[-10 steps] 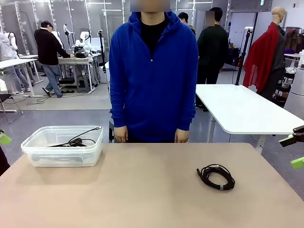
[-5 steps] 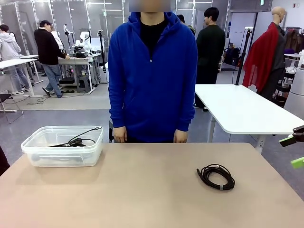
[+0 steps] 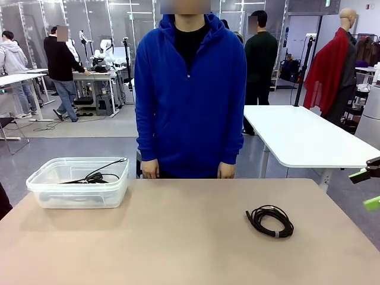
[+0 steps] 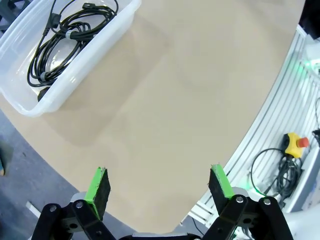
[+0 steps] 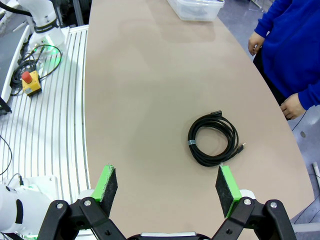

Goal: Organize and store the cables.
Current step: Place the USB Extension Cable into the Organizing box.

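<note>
One coiled black cable (image 3: 270,221) lies on the tan table (image 3: 178,237), right of the middle; the right wrist view looks down on this cable (image 5: 213,139) from above. More black cables (image 4: 65,35) lie inside a clear plastic bin (image 3: 78,182) at the table's far left. My right gripper (image 3: 368,189) hangs open off the table's right edge, its green pads (image 5: 107,183) wide apart with nothing between them. My left gripper (image 4: 157,185) is open too, above the table's near left edge, short of the clear bin (image 4: 102,37).
A person in a blue hoodie (image 3: 190,89) stands at the far edge, hands (image 3: 151,168) hanging at the table's rim. A white table (image 3: 303,139) stands behind on the right. A yellow box with a red button (image 5: 30,82) sits on the slatted base.
My left gripper's green pad has slipped out of the front view at the left edge. The cables, the bin and the right gripper have not moved.
</note>
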### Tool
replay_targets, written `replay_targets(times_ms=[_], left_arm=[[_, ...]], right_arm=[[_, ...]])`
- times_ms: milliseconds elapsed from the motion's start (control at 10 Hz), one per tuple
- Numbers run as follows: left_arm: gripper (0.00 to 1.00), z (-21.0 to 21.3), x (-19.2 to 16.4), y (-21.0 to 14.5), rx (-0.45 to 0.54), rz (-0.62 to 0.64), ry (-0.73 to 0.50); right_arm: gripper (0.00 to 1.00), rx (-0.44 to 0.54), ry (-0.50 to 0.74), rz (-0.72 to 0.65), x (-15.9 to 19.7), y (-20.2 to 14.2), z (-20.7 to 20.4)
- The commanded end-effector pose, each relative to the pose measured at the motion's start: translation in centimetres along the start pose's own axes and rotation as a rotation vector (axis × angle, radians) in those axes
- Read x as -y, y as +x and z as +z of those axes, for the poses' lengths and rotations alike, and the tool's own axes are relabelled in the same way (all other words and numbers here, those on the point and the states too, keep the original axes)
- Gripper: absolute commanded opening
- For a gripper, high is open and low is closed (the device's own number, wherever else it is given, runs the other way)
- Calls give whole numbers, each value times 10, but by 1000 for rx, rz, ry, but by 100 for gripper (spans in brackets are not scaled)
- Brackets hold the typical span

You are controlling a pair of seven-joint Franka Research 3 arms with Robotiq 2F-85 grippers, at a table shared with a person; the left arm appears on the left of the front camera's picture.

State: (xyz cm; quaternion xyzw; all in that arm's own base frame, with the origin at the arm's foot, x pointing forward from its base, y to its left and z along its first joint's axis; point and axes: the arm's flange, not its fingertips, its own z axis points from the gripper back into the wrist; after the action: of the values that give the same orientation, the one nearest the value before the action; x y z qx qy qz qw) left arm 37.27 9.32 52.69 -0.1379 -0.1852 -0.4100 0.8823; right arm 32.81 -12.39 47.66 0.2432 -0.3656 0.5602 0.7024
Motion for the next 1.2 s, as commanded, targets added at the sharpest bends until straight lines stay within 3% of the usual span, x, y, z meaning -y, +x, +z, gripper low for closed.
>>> replay_targets(times_ms=[0, 500, 700, 1100], left_arm=[[100, -1, 2, -2, -2, -20, -1], [100, -1, 2, -2, -2, -20, -1], [100, -1, 2, -2, -2, -20, -1], [100, -1, 2, -2, -2, -20, -1]], right_arm=[[100, 9, -2, 5, -1, 0, -1], [100, 0, 0, 0, 0, 0, 0], [100, -146, -111, -71, 21, 24, -50], [100, -309, -71, -115, 42, 43, -112]])
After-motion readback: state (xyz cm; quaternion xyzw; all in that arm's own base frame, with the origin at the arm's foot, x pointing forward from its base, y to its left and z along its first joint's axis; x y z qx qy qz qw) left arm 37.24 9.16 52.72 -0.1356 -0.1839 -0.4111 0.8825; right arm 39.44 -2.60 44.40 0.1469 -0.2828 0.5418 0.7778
